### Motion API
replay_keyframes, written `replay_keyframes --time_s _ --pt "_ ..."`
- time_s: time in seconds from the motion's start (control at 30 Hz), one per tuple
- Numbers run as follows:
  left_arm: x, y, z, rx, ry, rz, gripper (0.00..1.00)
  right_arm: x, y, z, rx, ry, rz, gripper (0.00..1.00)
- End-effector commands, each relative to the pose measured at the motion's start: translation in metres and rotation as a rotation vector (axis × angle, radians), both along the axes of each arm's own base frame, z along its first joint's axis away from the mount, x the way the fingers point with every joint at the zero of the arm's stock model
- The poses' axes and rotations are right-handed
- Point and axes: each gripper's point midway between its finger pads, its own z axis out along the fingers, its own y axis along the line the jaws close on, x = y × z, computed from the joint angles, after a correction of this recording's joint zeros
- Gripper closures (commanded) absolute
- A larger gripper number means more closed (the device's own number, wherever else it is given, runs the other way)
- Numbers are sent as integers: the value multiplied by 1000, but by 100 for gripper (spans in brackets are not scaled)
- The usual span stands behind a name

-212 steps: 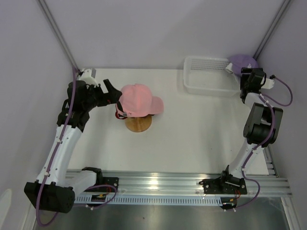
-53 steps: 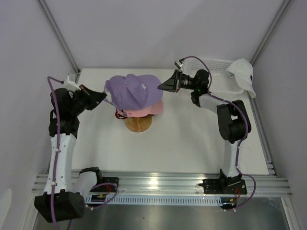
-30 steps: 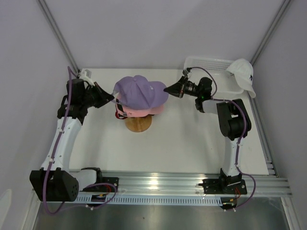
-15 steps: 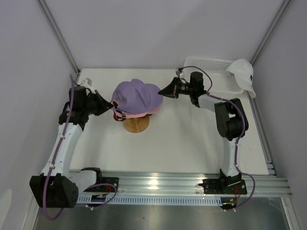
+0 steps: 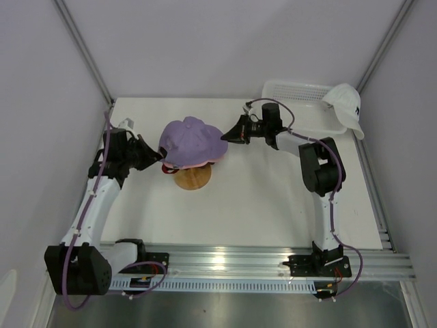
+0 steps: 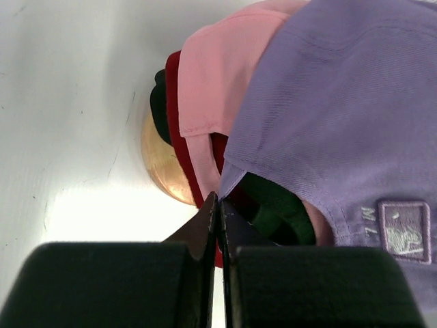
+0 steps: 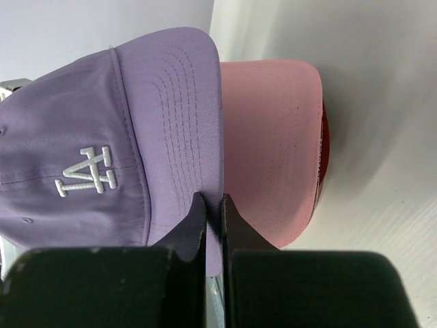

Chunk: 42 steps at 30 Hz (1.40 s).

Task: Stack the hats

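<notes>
Top external: left pincer (image 5: 158, 157), just left of the wooden stand (image 5: 192, 180), is clenched on the rear hem of the lavender cap (image 5: 192, 140). Lavender cap sits topmost on the stand, over the pink cap (image 6: 218, 89), then the red cap (image 6: 176, 116).

Left wrist: small lavender patch (image 6: 404, 231) at the cap's rear; lettering beside it unreadable.

Right wrist: white embroidered monogram (image 7: 85, 172) on the front panel, interlocked letters, not legible for certain.

Right pincer (image 5: 228, 137), just right of the stand, is clenched on the lavender brim.

White mesh basket (image 5: 293, 92) stands well right of and behind the stand on the bench (image 5: 259, 198). White cap (image 5: 347, 104) is draped on its right rim; its dark mark is too small to read.
</notes>
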Motion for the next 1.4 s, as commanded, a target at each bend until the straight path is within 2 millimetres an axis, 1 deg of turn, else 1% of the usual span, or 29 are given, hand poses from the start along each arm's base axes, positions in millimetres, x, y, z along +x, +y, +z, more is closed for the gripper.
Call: replay_keyframes --time_s 0.0,0.03,0.07,0.1,0.17,0.27,0.33,0.37,0.43,0.5,0.53,0.67,0.7,0.77,0.9,0.93,0.97,1.0,1.03,1.07,1.1,1.13,1.17,1.2,1.23,1.27,1.3,1.33,1.37 --pt "-31 26 -61 97 231 89 99 23 -37 -112 -306 101 -199 100" --pt "-31 26 -63 95 240 93 99 21 -37 -118 -327 115 -199 100" --pt "-31 26 -65 90 248 94 99 22 -37 -120 -330 114 -196 100" --pt "-34 25 -72 86 274 99 99 20 -35 -126 -336 123 -187 100" --pt "-35 27 -77 81 290 117 99 18 -33 -132 -340 129 -184 100" --pt "-40 28 -93 46 324 145 99 12 -29 -144 -362 133 -168 100" --pt "-40 28 -95 35 326 152 99 8 -25 -150 -370 143 -151 100" --pt "-42 28 -98 35 336 152 99 5 -25 -157 -380 146 -141 100" --pt "-43 30 -98 44 338 163 99 0 -25 -162 -388 169 -129 100" --pt "-44 34 -98 56 335 176 99 -1 -25 -162 -400 159 -129 100" --pt "-45 34 -99 59 339 182 99 2 -24 -160 -407 147 -131 100" --pt "-50 37 -104 70 355 197 99 -1 -19 -158 -425 131 -111 100" --pt "-53 37 -108 70 362 200 99 0 -19 -156 -430 124 -112 100" --pt "-53 35 -108 63 359 193 99 -1 -18 -154 -434 115 -107 100" --pt "-48 30 -98 49 309 148 99 3 -18 -141 -430 87 -106 100" --pt "-44 29 -88 47 275 137 98 4 -17 -132 -423 67 -104 100" --pt "-42 26 -81 42 253 120 95 5 -16 -128 -419 61 -100 96" --pt "-41 26 -75 49 234 110 92 7 -14 -120 -412 48 -98 92" --pt "-37 27 -58 57 194 108 89 8 -12 -109 -406 18 -93 88" --pt "-37 30 -52 70 180 114 79 10 -11 -100 -402 0 -92 77" --pt "-36 31 -46 85 161 108 74 12 -8 -90 -398 -18 -89 72" --pt "-34 32 -33 94 126 106 70 14 -7 -79 -391 -39 -89 68" --pt "-32 33 -19 103 78 107 63 16 -5 -61 -378 -80 -86 60" --pt "-31 36 -11 121 49 105 60 17 -5 -51 -374 -99 -86 56" --pt "-28 37 0 130 13 108 57 20 -2 -35 -363 -133 -86 50" --pt "-25 39 14 142 -30 115 51 21 -1 -14 -350 -182 -87 40" --pt "-21 44 24 161 -57 133 49 21 -2 -3 -353 -198 -88 38" --pt "-20 44 30 166 -72 132 47 25 -3 15 -348 -232 -98 35" --pt "-17 46 46 171 -105 135 43 25 -9 31 -365 -263 -106 31"
